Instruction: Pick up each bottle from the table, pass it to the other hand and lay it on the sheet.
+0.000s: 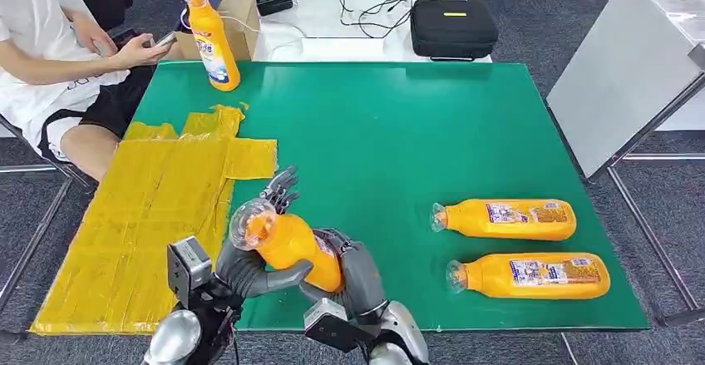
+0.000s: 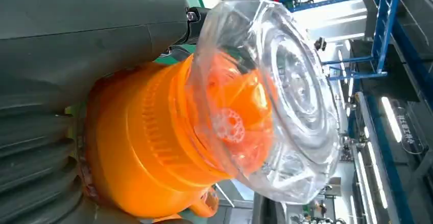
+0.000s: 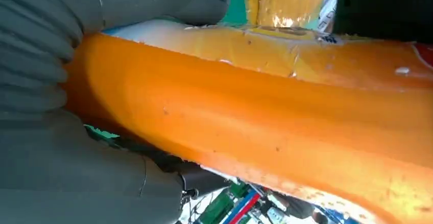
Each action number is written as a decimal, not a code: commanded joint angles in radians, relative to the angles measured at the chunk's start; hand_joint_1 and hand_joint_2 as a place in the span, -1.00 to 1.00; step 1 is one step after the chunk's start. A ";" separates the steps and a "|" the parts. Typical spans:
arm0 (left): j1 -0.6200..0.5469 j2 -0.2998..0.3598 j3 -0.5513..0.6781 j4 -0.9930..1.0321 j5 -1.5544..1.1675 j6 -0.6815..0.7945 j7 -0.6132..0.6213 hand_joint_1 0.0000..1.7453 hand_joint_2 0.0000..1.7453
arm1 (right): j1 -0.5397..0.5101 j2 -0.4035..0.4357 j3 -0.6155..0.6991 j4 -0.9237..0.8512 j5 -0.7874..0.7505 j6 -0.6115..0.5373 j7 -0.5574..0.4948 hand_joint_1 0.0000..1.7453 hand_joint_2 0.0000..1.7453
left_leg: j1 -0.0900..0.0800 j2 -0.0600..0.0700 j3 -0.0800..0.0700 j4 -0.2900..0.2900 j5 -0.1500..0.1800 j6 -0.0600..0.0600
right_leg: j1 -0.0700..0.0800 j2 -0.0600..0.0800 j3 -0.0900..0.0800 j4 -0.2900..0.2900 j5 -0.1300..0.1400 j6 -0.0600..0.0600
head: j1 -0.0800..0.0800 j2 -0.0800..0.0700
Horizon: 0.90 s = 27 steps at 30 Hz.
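I hold an orange bottle (image 1: 287, 244) near the front edge of the green table (image 1: 391, 140), tilted with its clear cap up and left. My right hand grips its body; my left hand (image 1: 249, 269) is around it, not yet closed. The yellow sheet (image 1: 141, 215) lies just left; two more bottles (image 1: 507, 219) (image 1: 532, 276) lie at right, another (image 1: 212, 41) stands far left.

Bright, even overhead light with soft shadows; both wrist views are close, blurred, with ceiling-lamp glare in the left one.
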 commanded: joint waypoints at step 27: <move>-0.061 0.008 -0.025 0.124 0.004 -0.005 0.004 1.00 1.00 | -0.044 -0.013 0.029 0.050 -0.041 -0.009 -0.020 1.00 1.00 | 0.000 0.001 0.002 0.000 -0.001 -0.001 | 0.001 0.000 0.002 -0.001 -0.001 0.000 | 0.000 0.000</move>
